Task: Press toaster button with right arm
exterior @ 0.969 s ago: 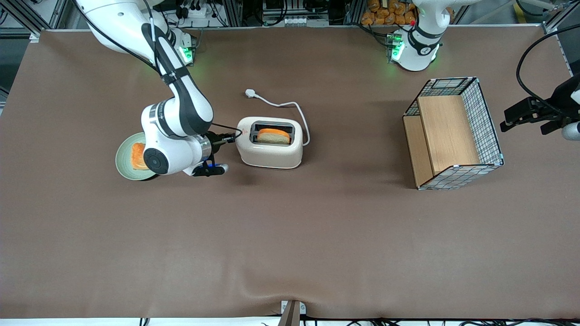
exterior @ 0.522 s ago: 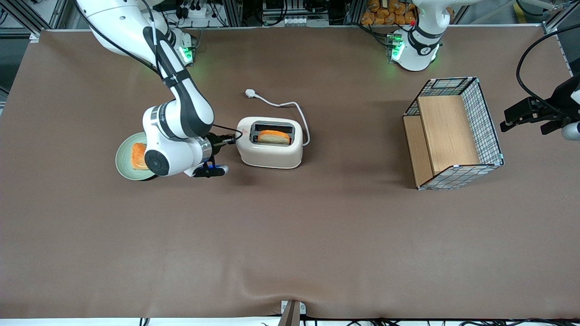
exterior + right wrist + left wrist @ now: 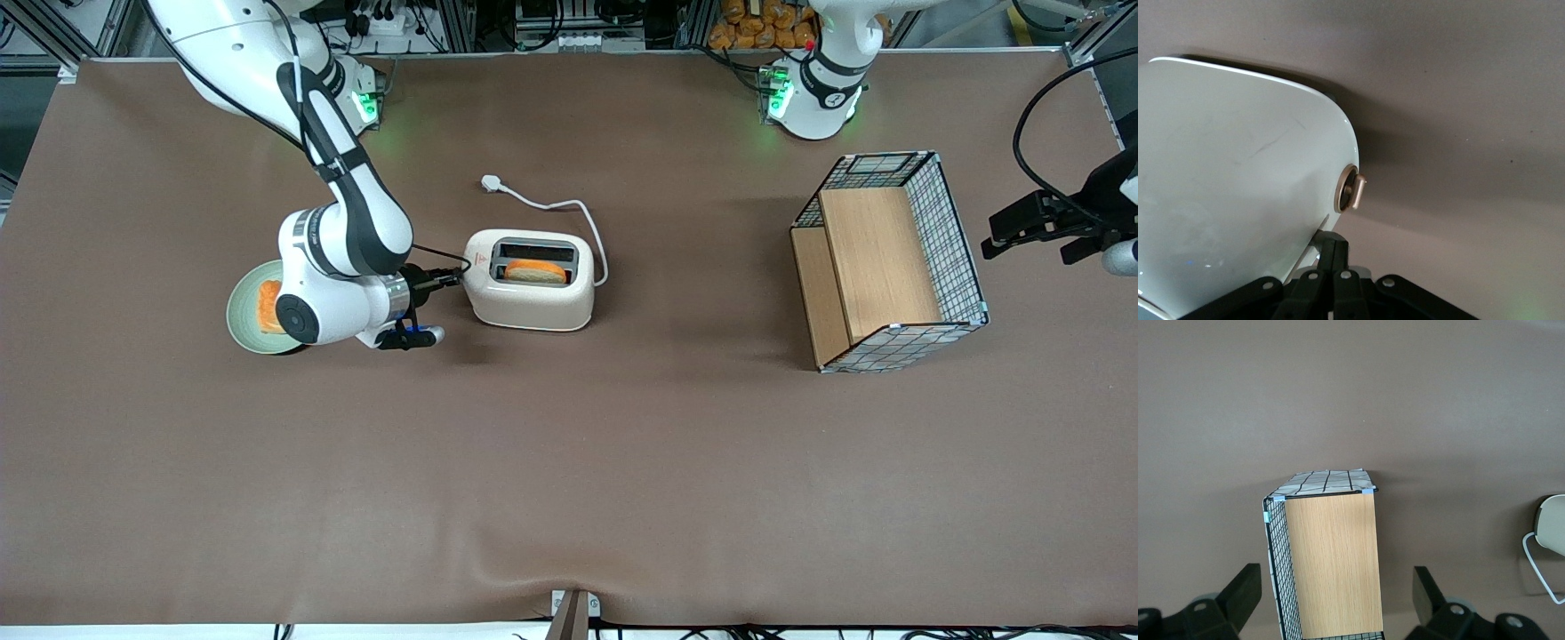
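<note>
The cream-white toaster point(image 3: 530, 286) stands mid-table with a bread slice point(image 3: 536, 271) low in its slot. Its cord runs to a white plug point(image 3: 492, 183) farther from the front camera. My right arm's gripper point(image 3: 452, 279) is at the toaster's end face that looks toward the working arm's end. In the right wrist view the gripper point(image 3: 1333, 248) is shut, its tips together against the toaster point(image 3: 1231, 180). The small round bronze toaster button point(image 3: 1351, 189) sticks out of that end face, a short way from the tips. I hold nothing.
A green plate point(image 3: 242, 324) with a toast slice point(image 3: 268, 305) lies partly under my wrist. A wire-and-wood basket point(image 3: 889, 258) stands toward the parked arm's end, and it also shows in the left wrist view point(image 3: 1331, 560).
The bread slice has sunk lower into the toaster's slot. My wrist and shut fingers have shifted slightly downward against the toaster's end face.
</note>
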You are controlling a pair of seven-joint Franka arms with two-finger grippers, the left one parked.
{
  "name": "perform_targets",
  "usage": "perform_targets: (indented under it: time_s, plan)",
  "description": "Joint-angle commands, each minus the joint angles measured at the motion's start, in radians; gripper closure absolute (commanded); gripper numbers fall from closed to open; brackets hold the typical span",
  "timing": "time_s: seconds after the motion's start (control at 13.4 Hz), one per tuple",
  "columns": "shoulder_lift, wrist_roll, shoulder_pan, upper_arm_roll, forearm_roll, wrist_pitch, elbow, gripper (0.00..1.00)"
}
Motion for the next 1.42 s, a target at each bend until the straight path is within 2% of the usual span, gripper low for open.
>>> perform_targets:
  time_s: [0.0, 0.15, 1.34]
  plan:
    - [0.009, -0.081, -0.015, 0.012, 0.085, 0.026, -0.026, 1.00]
    - [0.020, -0.124, -0.031, 0.012, 0.107, 0.026, -0.032, 1.00]
    - [0.095, -0.215, -0.058, 0.012, 0.124, 0.061, -0.031, 1.00]
